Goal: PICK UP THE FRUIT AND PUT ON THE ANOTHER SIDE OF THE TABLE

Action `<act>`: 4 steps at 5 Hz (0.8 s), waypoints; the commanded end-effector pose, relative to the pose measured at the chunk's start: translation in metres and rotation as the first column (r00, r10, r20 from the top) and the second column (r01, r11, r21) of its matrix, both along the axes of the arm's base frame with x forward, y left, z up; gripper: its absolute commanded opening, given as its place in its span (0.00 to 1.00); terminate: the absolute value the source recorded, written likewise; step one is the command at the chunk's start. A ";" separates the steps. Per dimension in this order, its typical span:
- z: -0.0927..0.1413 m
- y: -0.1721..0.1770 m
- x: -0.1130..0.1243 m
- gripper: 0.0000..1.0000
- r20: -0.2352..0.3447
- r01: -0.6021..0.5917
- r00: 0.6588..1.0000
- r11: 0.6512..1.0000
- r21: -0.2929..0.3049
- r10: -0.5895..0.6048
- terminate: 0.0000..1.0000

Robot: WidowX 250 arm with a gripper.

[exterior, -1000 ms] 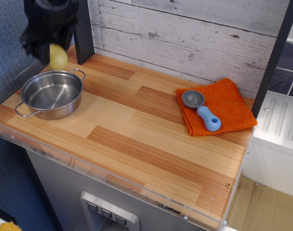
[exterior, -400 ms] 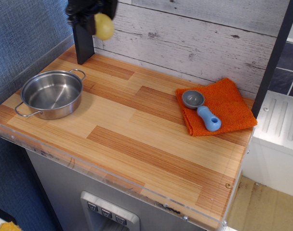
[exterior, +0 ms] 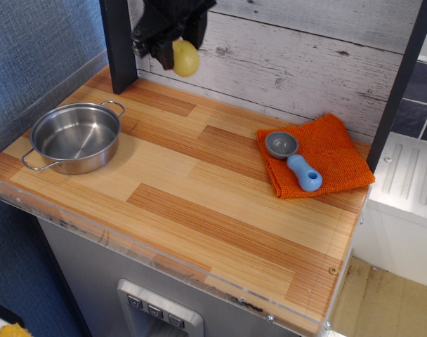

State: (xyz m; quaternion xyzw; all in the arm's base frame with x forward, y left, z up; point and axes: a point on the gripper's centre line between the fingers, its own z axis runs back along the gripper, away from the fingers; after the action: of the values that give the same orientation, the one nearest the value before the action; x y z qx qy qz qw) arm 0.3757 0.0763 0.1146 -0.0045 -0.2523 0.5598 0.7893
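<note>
The pale yellow fruit [exterior: 186, 58] hangs in the air at the top, left of centre, above the back of the striped wood table [exterior: 199, 189]. My black gripper [exterior: 177, 43] is shut on the fruit from above and holds it well clear of the tabletop. The arm runs out of the top of the frame. The fruit's upper part is hidden by the fingers.
A steel pot [exterior: 76, 136] sits at the table's left. An orange cloth [exterior: 315, 156] at the right carries a grey-and-blue scoop [exterior: 293, 159]. A dark post [exterior: 119, 45] stands at the back left, another [exterior: 399, 84] at the right. A whitewashed plank wall is behind.
My gripper has carried the fruit from above the pot at the far left to the right and upward, then a little lower, along the back wall.
</note>
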 end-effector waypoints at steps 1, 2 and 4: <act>-0.017 -0.029 0.004 0.00 -0.004 0.067 0.998 0.998 0.003 -0.067 0.00; -0.031 -0.044 0.008 0.00 -0.029 0.092 0.995 0.996 -0.004 -0.092 0.00; -0.057 -0.059 0.012 0.00 -0.069 0.105 0.992 0.994 -0.024 -0.106 0.00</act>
State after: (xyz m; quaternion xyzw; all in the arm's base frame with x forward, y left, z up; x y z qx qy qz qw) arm 0.3873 0.0212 0.0360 0.0103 -0.1932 0.5222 0.8306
